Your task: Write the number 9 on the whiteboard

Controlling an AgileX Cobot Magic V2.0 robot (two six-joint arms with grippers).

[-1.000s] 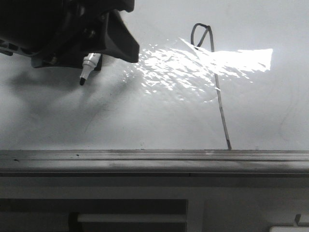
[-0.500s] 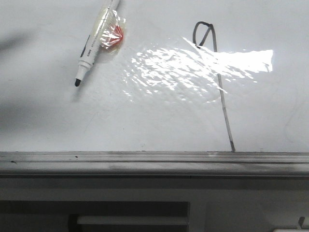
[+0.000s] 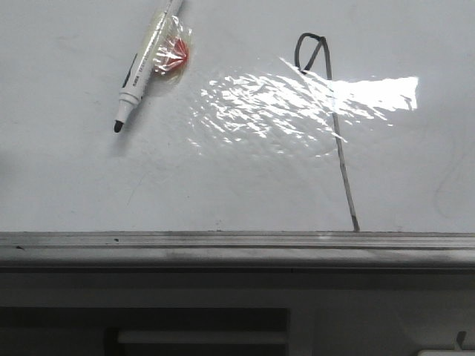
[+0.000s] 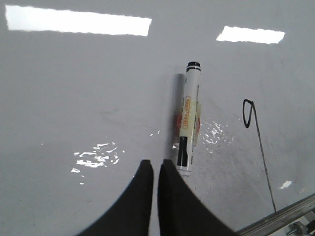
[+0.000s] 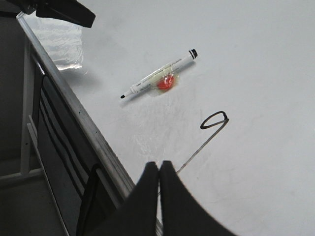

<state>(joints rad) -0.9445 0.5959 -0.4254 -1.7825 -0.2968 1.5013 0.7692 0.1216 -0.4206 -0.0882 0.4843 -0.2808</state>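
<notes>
The 9 (image 3: 326,111) stands complete on the whiteboard (image 3: 67,185), its tail ending at the near-edge rail (image 3: 223,239), so we judge the writing done. The marker (image 3: 145,67) lies uncapped, well apart toward the far left. Both grippers, left (image 4: 155,164) and right (image 5: 159,167), hover closed, empty. Glare masks the stroke's middle.

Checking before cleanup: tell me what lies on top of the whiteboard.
On the whiteboard lie an uncapped marker, wrapped in clear tape with a red patch, and the drawn number 9. The glare patch washes out part of the 9's tail. Nothing else shows.
</notes>
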